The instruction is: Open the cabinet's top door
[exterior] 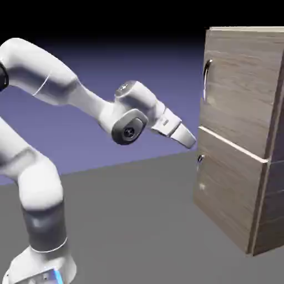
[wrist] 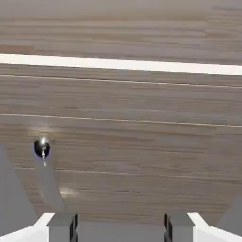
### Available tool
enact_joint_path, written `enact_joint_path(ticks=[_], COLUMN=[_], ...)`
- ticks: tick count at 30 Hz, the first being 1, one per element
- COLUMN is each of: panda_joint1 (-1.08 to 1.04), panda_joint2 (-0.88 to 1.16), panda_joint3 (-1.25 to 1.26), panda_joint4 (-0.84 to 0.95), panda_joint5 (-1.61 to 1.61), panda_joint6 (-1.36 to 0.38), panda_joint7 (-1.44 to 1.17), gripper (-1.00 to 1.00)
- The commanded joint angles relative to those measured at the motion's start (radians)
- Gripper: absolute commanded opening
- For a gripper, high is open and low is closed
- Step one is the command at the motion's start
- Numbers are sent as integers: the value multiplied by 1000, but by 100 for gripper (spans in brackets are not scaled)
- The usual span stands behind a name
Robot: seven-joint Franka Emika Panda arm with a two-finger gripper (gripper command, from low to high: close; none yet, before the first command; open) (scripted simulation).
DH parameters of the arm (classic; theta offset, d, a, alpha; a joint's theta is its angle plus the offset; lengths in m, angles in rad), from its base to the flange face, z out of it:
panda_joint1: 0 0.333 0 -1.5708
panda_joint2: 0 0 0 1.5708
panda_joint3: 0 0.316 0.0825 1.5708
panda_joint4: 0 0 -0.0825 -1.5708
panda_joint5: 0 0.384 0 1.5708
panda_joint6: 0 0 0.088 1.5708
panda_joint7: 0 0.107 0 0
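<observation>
Jaws stand apart and empty on the gripper [exterior: 191,141], which hangs near the cabinet [exterior: 244,138], level with the seam between panels. Up and right of it, untouched, the door [exterior: 238,83] carries its handle [exterior: 206,79]; the knob [wrist: 42,147] sits lower.

The cabinet [exterior: 238,138] is cut off at three o'clock in the exterior view, its far side unseen. In the hand view, wood fills the frame; the top door's [wrist: 123,28] bar handle lies outside it, and the gripper [wrist: 121,229] fingertips [wrist: 64,227] are clipped at six o'clock.
</observation>
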Motion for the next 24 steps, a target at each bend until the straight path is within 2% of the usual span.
enact_joint_path(ticks=[1, 24], panda_joint1=[27, 653], panda_joint2=[36, 870], panda_joint3=[-32, -770], panda_joint4=[7, 173], panda_joint5=[37, 894], panda_joint6=[-10, -228], panda_joint7=[-13, -316], gripper=[0, 0])
